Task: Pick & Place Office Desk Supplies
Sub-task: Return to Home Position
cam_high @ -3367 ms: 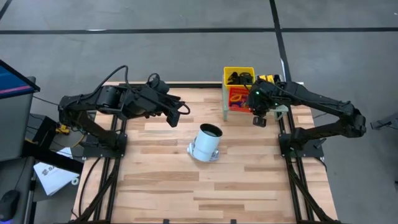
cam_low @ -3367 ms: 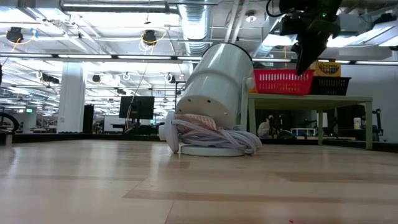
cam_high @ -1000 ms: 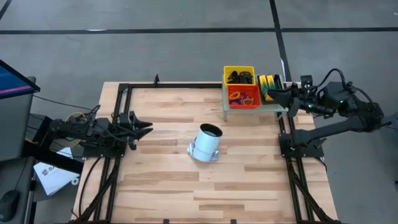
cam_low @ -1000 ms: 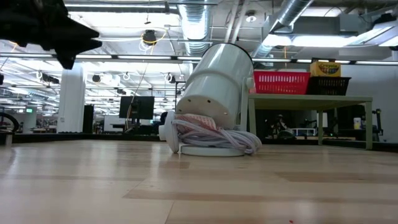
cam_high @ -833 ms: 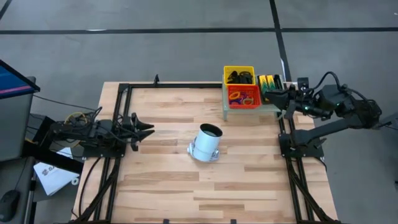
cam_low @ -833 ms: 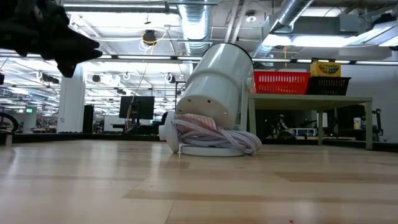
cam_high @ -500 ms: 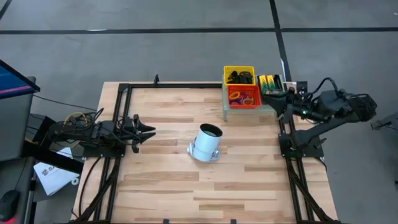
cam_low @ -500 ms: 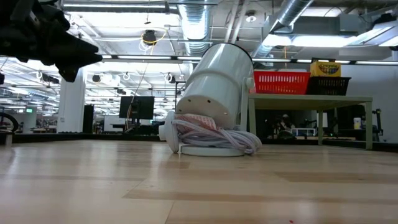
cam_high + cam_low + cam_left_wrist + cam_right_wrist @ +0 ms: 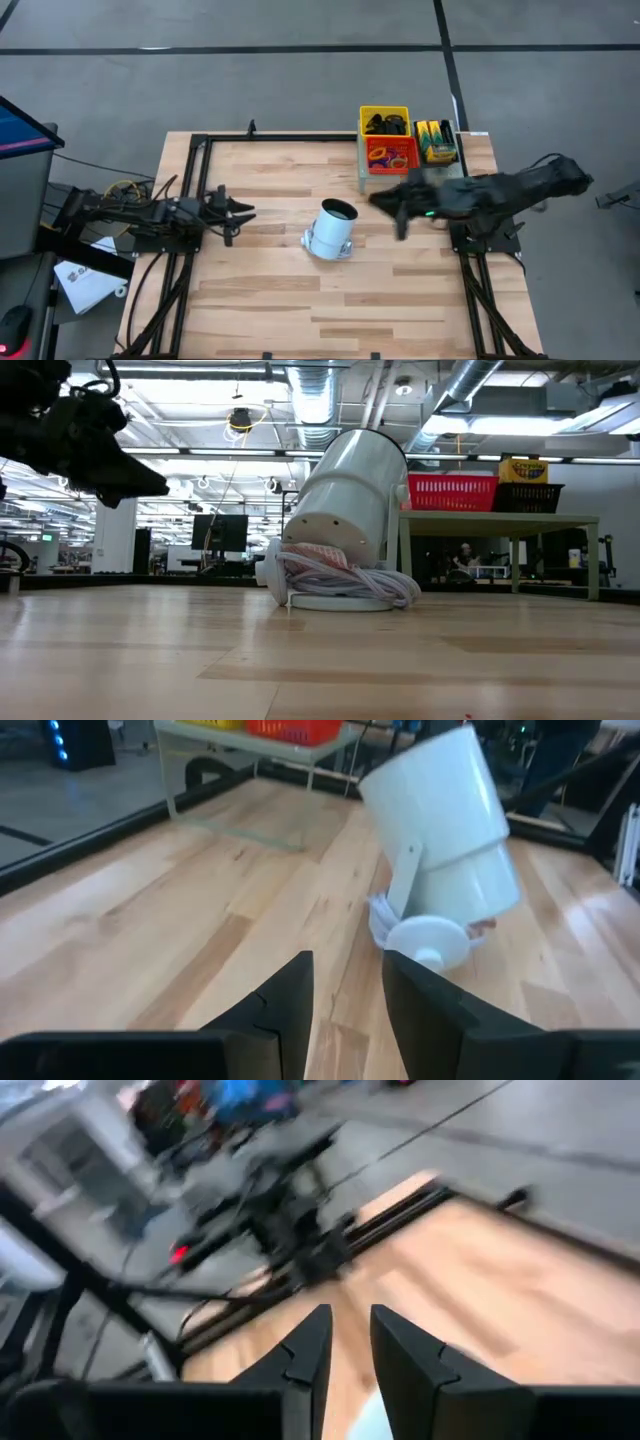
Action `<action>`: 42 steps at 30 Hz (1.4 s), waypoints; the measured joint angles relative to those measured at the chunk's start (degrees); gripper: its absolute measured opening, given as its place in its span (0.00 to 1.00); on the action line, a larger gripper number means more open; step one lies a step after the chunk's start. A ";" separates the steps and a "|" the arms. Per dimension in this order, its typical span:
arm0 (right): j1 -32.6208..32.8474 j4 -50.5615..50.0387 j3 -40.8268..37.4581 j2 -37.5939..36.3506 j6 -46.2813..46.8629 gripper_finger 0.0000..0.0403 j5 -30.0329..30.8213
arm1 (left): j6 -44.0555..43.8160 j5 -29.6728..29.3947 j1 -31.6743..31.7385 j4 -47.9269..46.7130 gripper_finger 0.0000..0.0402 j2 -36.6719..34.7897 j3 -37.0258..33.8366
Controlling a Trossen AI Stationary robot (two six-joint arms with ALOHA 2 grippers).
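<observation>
Table: you have a wooden table (image 9: 300, 300) in a black frame, with one arm mounted at each side edge.
Lamp: the white lamp (image 9: 332, 232) stands near the middle of the boards, a little right of centre. Its head is tilted, with the dark mouth facing up and toward the far edge. Its white cord (image 9: 352, 586) lies coiled around the base.
Left gripper: your left gripper (image 9: 347, 960) hangs low over the table's left side, about level with the lamp. It points at the lamp and is well apart from it. Its two fingers stand a little apart with bare board showing between them, and they grip nothing.
Right gripper: your right arm reaches in from the right edge. The right gripper (image 9: 349, 1316) sits just in front of the shelf, near the lamp's right side but not touching it. Its fingers show a slim gap with nothing in it.
Shelf: the small raised shelf (image 9: 500, 518) stands at the far right corner and carries three bins.
Red bin: the red bin (image 9: 455, 492) sits at the shelf's near left and holds the coloured rubber-band rings (image 9: 392, 156).
Yellow bin: the yellow bin (image 9: 384, 110) sits directly behind the red one and holds the black binder clips (image 9: 384, 125).
Black bin: the black bin (image 9: 530, 497) sits to the right of those two. The yellow-green crayon boxes (image 9: 436, 140) stand in it, rising above its rim.
</observation>
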 joint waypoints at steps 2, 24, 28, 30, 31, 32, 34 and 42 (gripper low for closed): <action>-2.12 5.20 0.00 5.48 -2.66 0.18 -7.87 | 0.00 -0.02 0.00 0.17 0.29 1.35 0.00; -15.77 44.38 -34.70 -9.43 -24.45 0.18 -35.18 | -0.02 0.18 0.00 1.21 0.29 8.11 -0.01; -16.92 44.05 -42.27 -18.32 -25.22 0.18 -30.09 | -0.02 0.15 0.00 1.80 0.29 8.25 0.00; -17.47 44.31 -45.46 -23.07 -25.64 0.18 -27.59 | -0.02 0.13 0.00 1.68 0.29 8.27 0.00; -17.84 44.27 -47.13 -25.56 -25.77 0.18 -27.40 | -0.02 0.11 -0.01 1.72 0.29 8.25 0.00; -18.25 43.67 -48.79 -27.84 -25.72 0.18 -27.43 | -0.03 0.11 0.00 1.80 0.29 8.25 0.00; -18.88 41.56 -51.63 -32.49 -25.68 0.18 -27.51 | -0.02 0.02 0.00 1.86 0.29 8.27 0.00; -19.27 33.15 -58.44 -48.79 -25.51 0.18 -27.41 | -0.04 -0.02 0.00 1.91 0.29 8.27 0.00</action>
